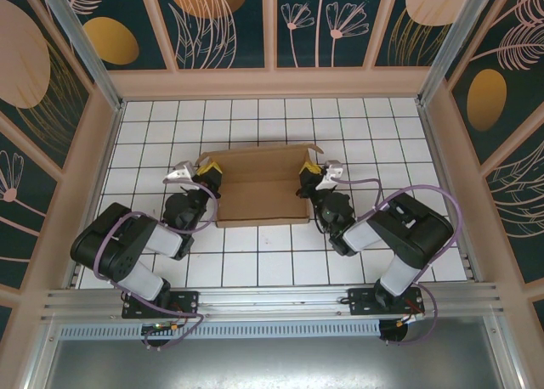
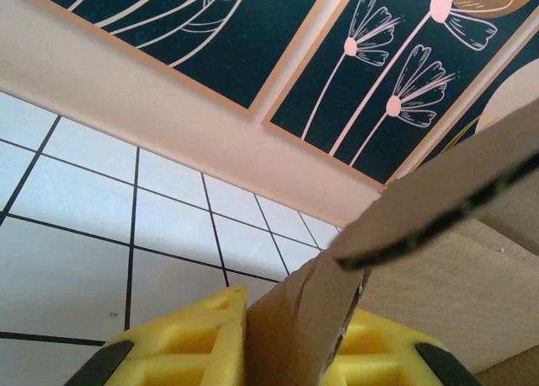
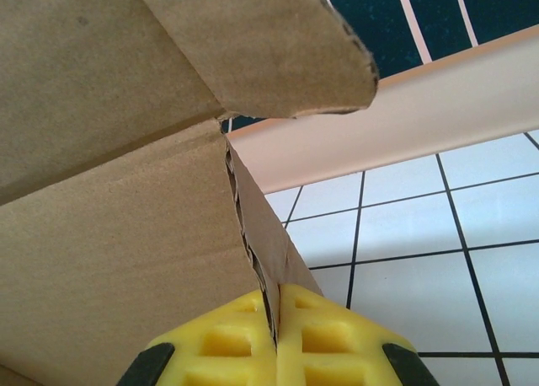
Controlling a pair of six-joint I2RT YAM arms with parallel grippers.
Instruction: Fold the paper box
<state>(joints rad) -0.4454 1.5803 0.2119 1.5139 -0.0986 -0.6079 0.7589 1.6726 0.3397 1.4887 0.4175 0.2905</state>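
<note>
Pose: left arm (image 1: 127, 245), right arm (image 1: 408, 228) bent inward over tabletop (image 1: 255, 262). Grip: left jaws pinch left wall of paper box (image 1: 259, 185) (cardboard between yellow pads (image 2: 194, 344)); right jaws pinch right wall.

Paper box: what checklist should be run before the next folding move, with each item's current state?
1. Left hand grips a side wall of the paper box: ok.
2. Right hand grips the opposite side wall: ok.
3. Both hands sit level across the box in the top view: ok.
4. Front edge lines up with the table tile lines: ok.
5. Base lying flat on the table: cannot tell.
</note>
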